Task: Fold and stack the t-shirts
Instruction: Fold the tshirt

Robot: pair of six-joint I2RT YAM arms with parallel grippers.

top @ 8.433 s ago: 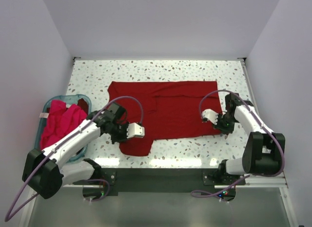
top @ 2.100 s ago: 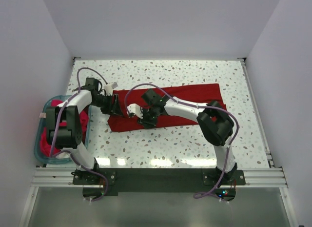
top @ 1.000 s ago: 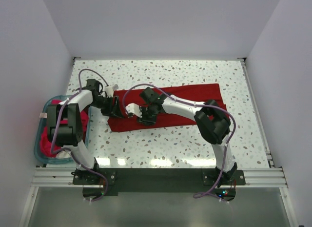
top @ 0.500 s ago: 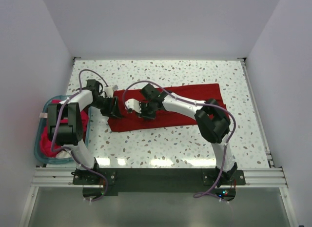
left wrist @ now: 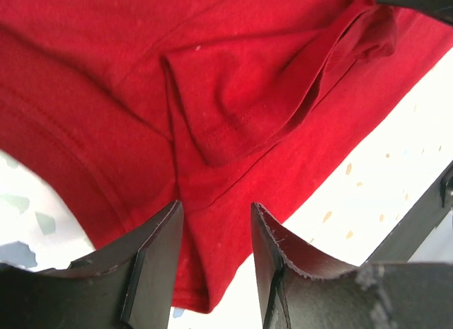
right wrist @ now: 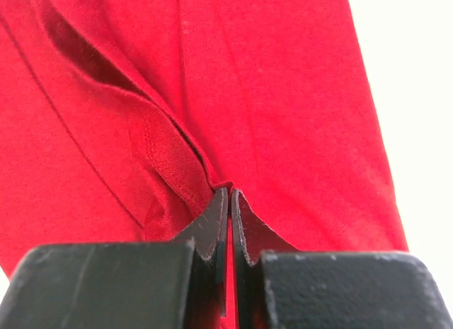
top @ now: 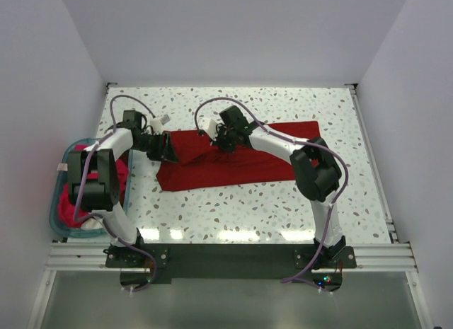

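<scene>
A deep crimson t-shirt (top: 248,163) lies on the speckled table as a long band. My right gripper (top: 214,140) is shut on a fold of this shirt near its upper left part; in the right wrist view the jaws (right wrist: 228,196) pinch a hem ridge of the cloth (right wrist: 283,95). At the shirt's left end my left gripper (top: 170,148) stands open. Its fingers (left wrist: 152,265) are both over the shirt's cloth. Brighter pinkish-red t-shirts (top: 69,200) lie in a basket at the left.
The teal plastic basket (top: 53,217) sits at the table's left edge, partly under the left arm. Bare speckled table (top: 248,216) lies between the shirt and the arm bases. White walls close in the back and both sides.
My right gripper has shut on the shirt and moved toward the back of the table, drawing a fold with it. The left gripper stays at the shirt's left end.
</scene>
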